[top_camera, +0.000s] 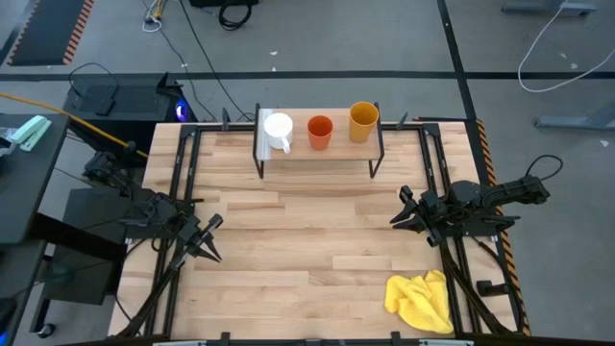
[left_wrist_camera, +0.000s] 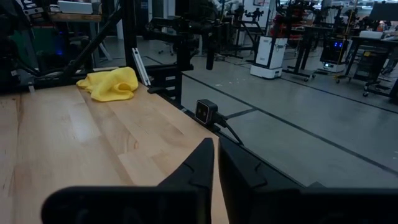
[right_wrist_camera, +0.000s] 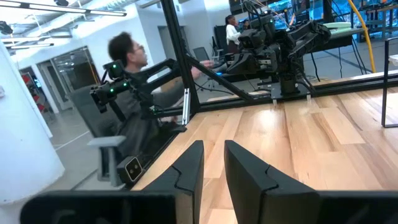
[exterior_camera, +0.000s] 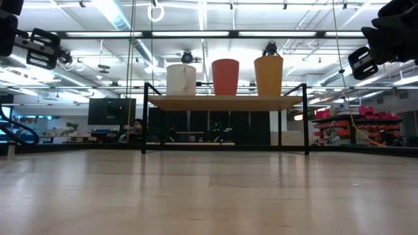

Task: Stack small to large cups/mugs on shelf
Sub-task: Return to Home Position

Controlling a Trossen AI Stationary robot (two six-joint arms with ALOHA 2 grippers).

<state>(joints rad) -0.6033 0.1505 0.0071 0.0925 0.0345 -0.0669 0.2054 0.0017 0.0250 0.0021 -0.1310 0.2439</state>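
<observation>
**Three cups in a row on the shelf, both arms clear of it**

The shelf (top_camera: 317,156) stands at the far edge of the table (top_camera: 288,240), its pale strip (top_camera: 261,135) at the left arm's end. Three cups stand upright on it in a single row, apart from one another. The white mug (top_camera: 278,128) is beside the pale strip, the orange-red cup (top_camera: 319,131) is in the middle, and the mustard-yellow cup (top_camera: 363,120) is at the other end. In the low view their tops step upward in that order – the white mug lowest, the mustard-yellow cup highest.

The left gripper (top_camera: 213,240) hangs over the table's left side, well apart from the shelf. Its wrist view shows the jaws almost together with only a thin slit between them, and they hold nothing. That view looks along the table's near edge toward a yellow cloth (top_camera: 420,303), which lies crumpled at the near right corner, and toward a small black camera (left_wrist_camera: 206,112) mounted on that edge.

The right gripper (top_camera: 402,210) hangs over the table's right side, level with the left one and equally clear of the shelf. Its jaws stand narrowly apart and are empty. Its wrist view looks across the bare wood to the left arm – and to a seated person (right_wrist_camera: 130,81) beyond the table's edge.
</observation>
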